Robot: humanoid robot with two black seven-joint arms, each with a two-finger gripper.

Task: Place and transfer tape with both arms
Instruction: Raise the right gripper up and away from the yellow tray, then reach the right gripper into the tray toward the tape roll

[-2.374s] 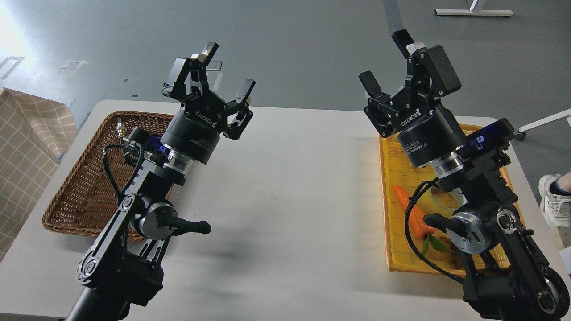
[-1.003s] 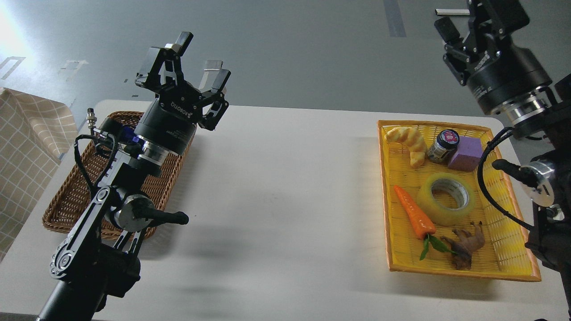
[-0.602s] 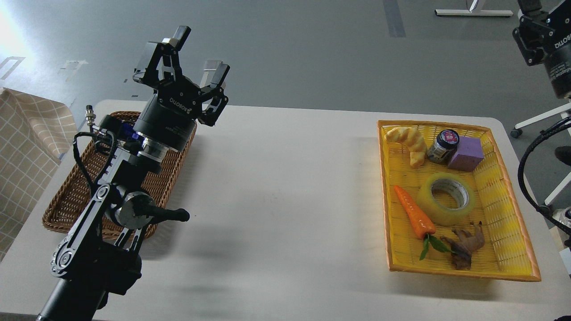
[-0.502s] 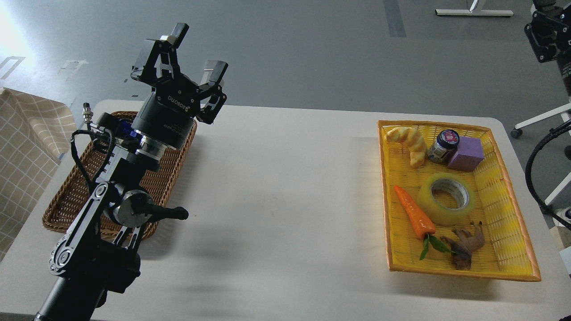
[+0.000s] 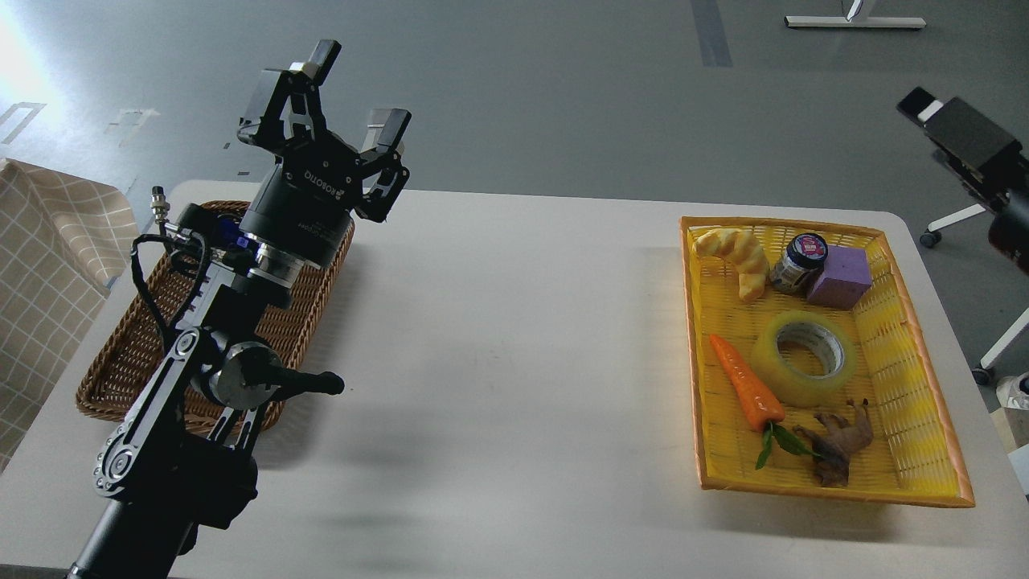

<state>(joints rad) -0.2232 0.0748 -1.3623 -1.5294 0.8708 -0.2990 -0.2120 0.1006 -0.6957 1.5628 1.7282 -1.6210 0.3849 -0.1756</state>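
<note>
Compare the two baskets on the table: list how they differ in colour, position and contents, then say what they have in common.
The wicker basket is brown; the plastic basket is yellow with an orange rim. The wicker basket sits at the table's left edge, partly hidden behind the left arm; the yellow one sits at the right, unobstructed. The yellow basket holds the tape, a carrot and other small items; the wicker one shows nothing in its visible part. Both are shallow, rectangular and woven.

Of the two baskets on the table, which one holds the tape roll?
The yellow basket on the right: the tape lies flat in it, between the carrot and the purple block. The brown wicker basket on the left shows no tape.
</note>
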